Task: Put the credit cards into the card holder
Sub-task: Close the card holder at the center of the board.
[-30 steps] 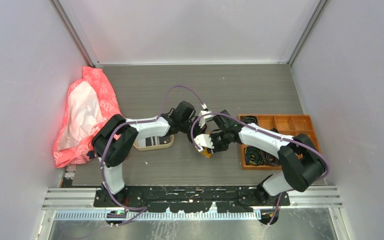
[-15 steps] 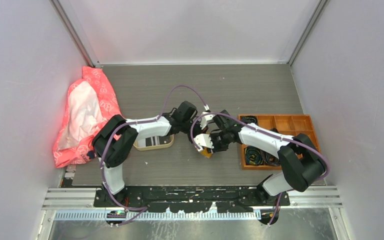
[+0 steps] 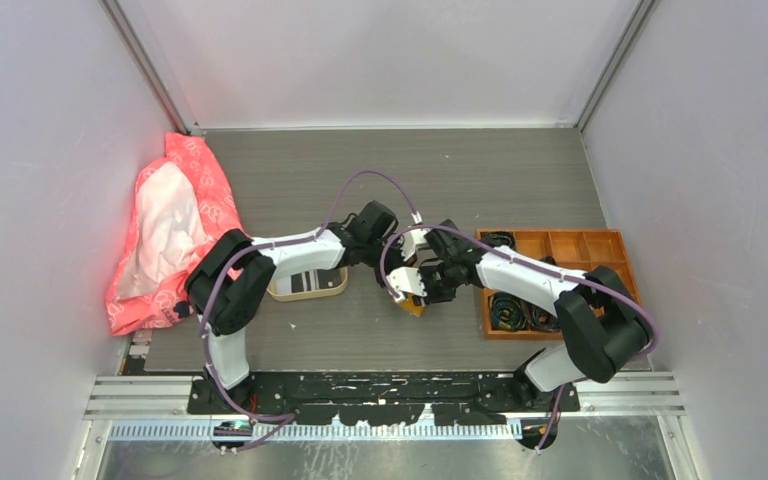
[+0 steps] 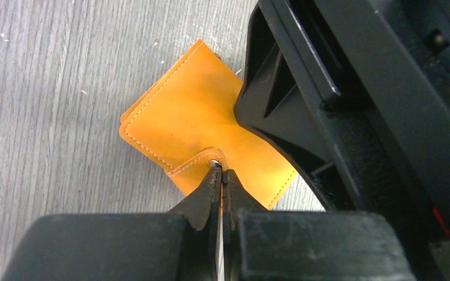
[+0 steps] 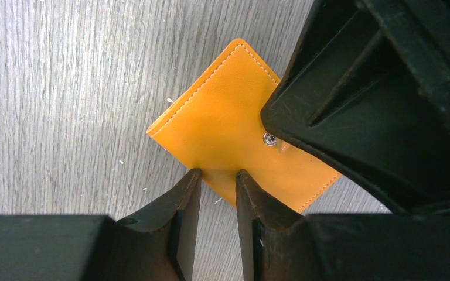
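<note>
Since a second ago the left arm's wrist has crept slightly toward the small mustard-orange leather-like card holder (image 3: 413, 305); little else has shifted. We judge that nothing of the task is finished. Left of the holder, the striped and pale plastic credit cards (image 3: 306, 282) all lie in the beige rounded tray (image 3: 278, 293). The holder is folded, and its snap tab (image 4: 196, 165) looks unfastened. The left gripper (image 4: 221, 175) has its jaws pressed together at that tab; whether they pinch it we cannot tell. The right gripper (image 5: 215, 175), jaws narrow, clamps the holder's near edge. Opening the holder comes first, then each card goes in. Far left of the holder a crumpled pink bag (image 3: 175, 230) hugs the wall. Close on the holder's right stands the orange compartmented box (image 3: 560, 245). Beyond the holder the grey table (image 3: 460, 170) offers room, though both wrists crowd together above the holder.
</note>
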{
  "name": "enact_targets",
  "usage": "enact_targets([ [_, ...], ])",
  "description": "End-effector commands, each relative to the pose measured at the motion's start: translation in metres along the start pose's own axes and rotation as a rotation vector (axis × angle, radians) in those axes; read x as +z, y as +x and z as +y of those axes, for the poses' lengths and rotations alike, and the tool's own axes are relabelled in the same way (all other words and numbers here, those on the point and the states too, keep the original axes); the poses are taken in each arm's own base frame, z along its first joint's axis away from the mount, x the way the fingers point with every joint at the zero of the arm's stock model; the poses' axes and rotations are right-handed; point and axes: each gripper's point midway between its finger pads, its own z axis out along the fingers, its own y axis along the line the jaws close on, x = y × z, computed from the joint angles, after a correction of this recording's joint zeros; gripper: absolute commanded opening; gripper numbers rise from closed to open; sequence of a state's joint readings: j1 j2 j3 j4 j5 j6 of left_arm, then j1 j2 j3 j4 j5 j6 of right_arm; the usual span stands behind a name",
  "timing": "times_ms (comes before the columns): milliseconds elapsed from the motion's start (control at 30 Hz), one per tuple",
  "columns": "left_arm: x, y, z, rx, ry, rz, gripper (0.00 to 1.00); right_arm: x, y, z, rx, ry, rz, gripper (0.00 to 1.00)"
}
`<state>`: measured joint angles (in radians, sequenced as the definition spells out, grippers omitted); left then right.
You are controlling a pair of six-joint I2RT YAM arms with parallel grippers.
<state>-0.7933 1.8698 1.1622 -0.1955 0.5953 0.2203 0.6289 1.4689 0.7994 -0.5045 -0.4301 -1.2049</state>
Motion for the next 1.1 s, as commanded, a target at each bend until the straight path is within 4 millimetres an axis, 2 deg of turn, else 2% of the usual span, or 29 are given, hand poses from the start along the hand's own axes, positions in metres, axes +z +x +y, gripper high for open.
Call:
enact_targets([
  [0,0.008,0.044,-0.038,-0.086,0.123,0.176,0.00,0.008,-0.004,-0.010,-0.020,0.016,0.000,0.34],
  [167,0.015,0.047,-0.040,-0.091,0.131,0.198,0.00,0.007,-0.004,-0.011,-0.022,0.021,-0.002,0.34],
  [500,0.021,0.046,-0.030,-0.128,0.073,0.187,0.00,0.007,-0.005,-0.010,-0.024,0.018,-0.005,0.34],
  [1067,0.028,0.037,-0.023,-0.207,0.025,0.142,0.00,0.006,-0.006,-0.009,-0.026,0.019,-0.010,0.35],
])
